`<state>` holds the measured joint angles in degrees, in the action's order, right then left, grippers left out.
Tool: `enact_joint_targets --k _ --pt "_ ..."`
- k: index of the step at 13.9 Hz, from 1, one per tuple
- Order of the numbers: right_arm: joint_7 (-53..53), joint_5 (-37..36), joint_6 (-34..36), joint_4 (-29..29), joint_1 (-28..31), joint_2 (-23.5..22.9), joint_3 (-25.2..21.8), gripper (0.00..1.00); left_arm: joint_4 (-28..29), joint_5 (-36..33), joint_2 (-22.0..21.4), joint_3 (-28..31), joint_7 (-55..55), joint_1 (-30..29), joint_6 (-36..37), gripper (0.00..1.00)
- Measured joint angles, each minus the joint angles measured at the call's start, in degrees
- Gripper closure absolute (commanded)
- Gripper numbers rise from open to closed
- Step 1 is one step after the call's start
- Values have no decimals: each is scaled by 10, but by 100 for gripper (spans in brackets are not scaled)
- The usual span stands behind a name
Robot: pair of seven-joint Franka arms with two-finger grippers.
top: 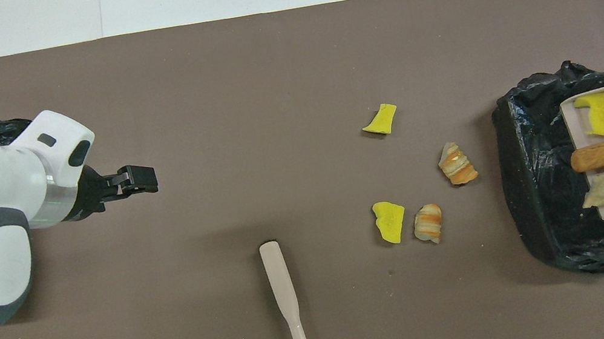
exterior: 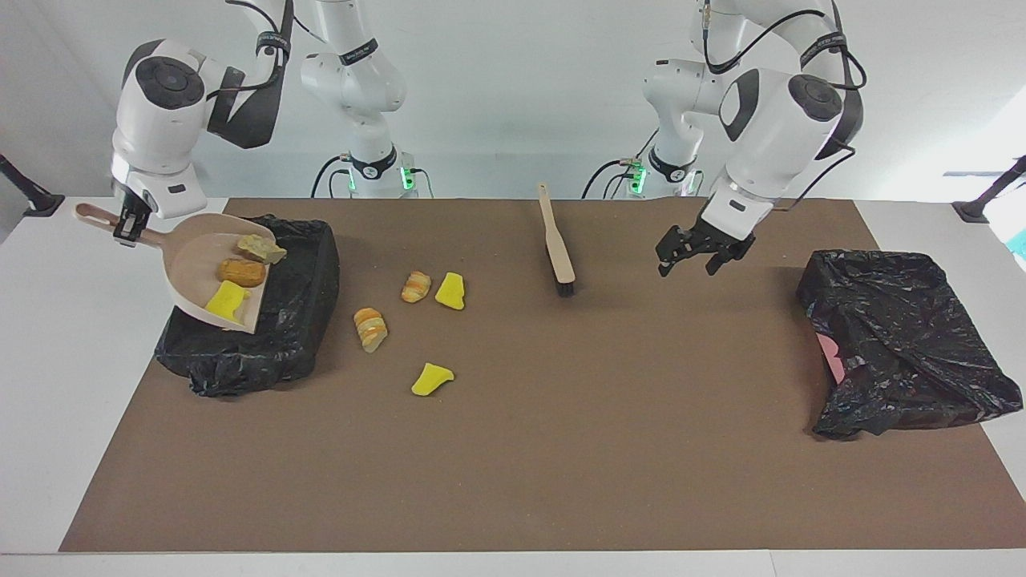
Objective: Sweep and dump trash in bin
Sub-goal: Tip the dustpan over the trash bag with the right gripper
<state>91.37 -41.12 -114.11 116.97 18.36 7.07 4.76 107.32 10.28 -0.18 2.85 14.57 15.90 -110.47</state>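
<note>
Right gripper (exterior: 128, 232) clamps the tilted dustpan (exterior: 192, 276) over the bin (exterior: 304, 272); three trash (exterior: 242, 272) pieces could spill past its rim. Left gripper (exterior: 696, 255) hangs open, empty, near the brush (exterior: 557, 248).

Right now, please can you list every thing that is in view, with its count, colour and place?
Trash in dustpan: three pieces, yellow, orange-brown, tan; held tilted over the bin.
Trash on mat: four pieces, two yellow, two orange-striped; between bin and brush.
Dustpan: one, beige; over the bin.
Bin: one, black bag lining; at the right arm's end.
Brush: one, beige handle, black bristles; lying on the mat, mid-table.
Black bag: one, crumpled, pink showing; at the left arm's end.
Mat: one, brown; covering the table.
Right gripper: shut on the dustpan handle.
Left gripper: open, empty, above the mat between brush and black bag.
</note>
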Motion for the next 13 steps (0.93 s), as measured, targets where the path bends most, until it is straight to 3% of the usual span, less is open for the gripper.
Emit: enact_joint_targets --k 3,7,13 --pt "-75 -78 59 0 -38 0 1 100 -46 0 7 1 -77 -55 52 0" --pt "-99 -104 107 0 -65 5 3 100 -104 -15 8 2 -153 -119 119 0" --pt "-99 -121 155 -2 -100 10 5 100 -126 -63 8 -3 -197 -124 142 0"
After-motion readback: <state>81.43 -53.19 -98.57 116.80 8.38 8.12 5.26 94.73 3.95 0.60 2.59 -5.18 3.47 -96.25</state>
